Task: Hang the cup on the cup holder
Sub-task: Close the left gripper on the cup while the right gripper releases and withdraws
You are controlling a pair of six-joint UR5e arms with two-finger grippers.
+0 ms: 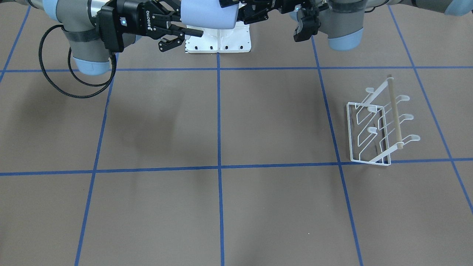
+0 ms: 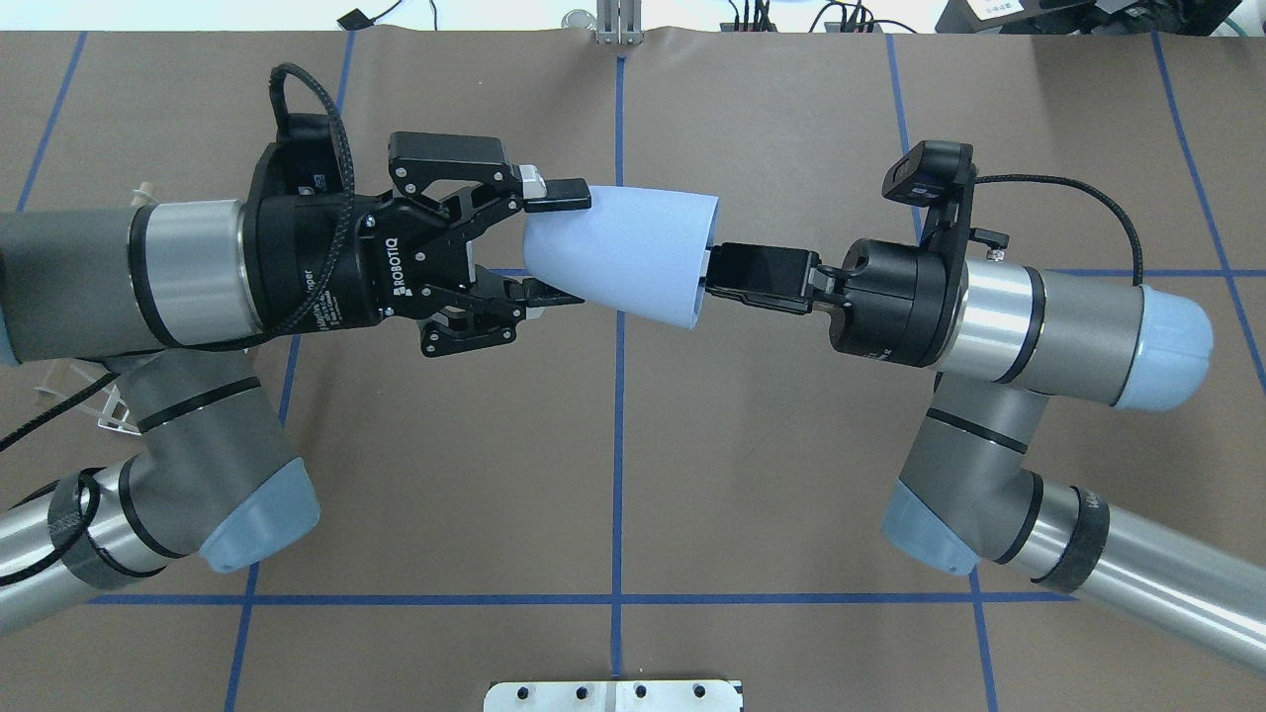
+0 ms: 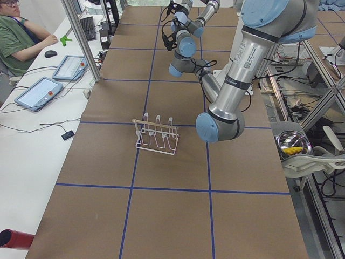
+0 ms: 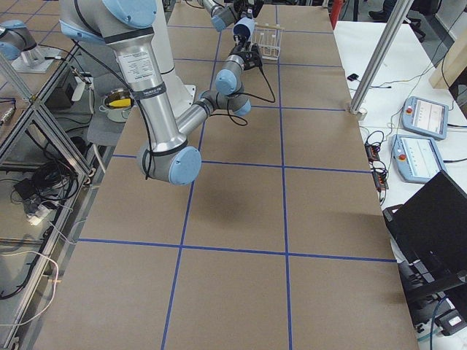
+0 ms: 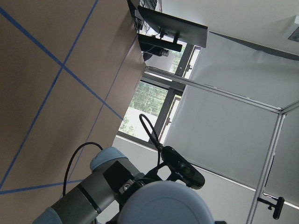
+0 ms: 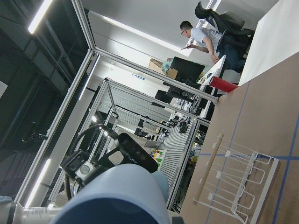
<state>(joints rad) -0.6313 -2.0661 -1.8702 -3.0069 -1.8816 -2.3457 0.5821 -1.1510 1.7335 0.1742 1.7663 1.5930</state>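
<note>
pedestal (image 2: 613,695): is sitting white and bolted at the robot's edge of the table (image 2: 791,445), a brown surface that is carrying a grid of blue tape.
right arm (image 2: 1048,316): is pointing its wrist level toward the middle, high over the table.
right gripper (image 2: 722,277): is showing edge-on from overhead, fingers stacked and drawn narrow, pinching the wall of the cup (image 2: 633,257) at its rim. In the front-facing view one finger is lying along the outside of that wall.
cup: is hanging on its side in the air between the two grippers, well above the table. Its wide mouth is facing the right gripper and its narrow rounded base is facing the left gripper (image 2: 569,245).
left gripper: is fronting the base with fingers spread wide, one tip lying at the upper shoulder and the other at the lower side. Whether they are pressing or only flanking, I cannot tell.
left arm (image 2: 188,267): is pointing its wrist level at the cup, a black cable looping over it.
cup holder (image 1: 377,123): is standing upright on its base frame on the robot's left side, farther out than the pedestal and well apart from the cup. Its prongs are pointing up and its pale dowel (image 1: 394,111) is running along the top.
operator (image 3: 19,38): is sitting in a green shirt beyond the table's far edge, with tablets (image 3: 38,93) lying on the white desk.
</note>
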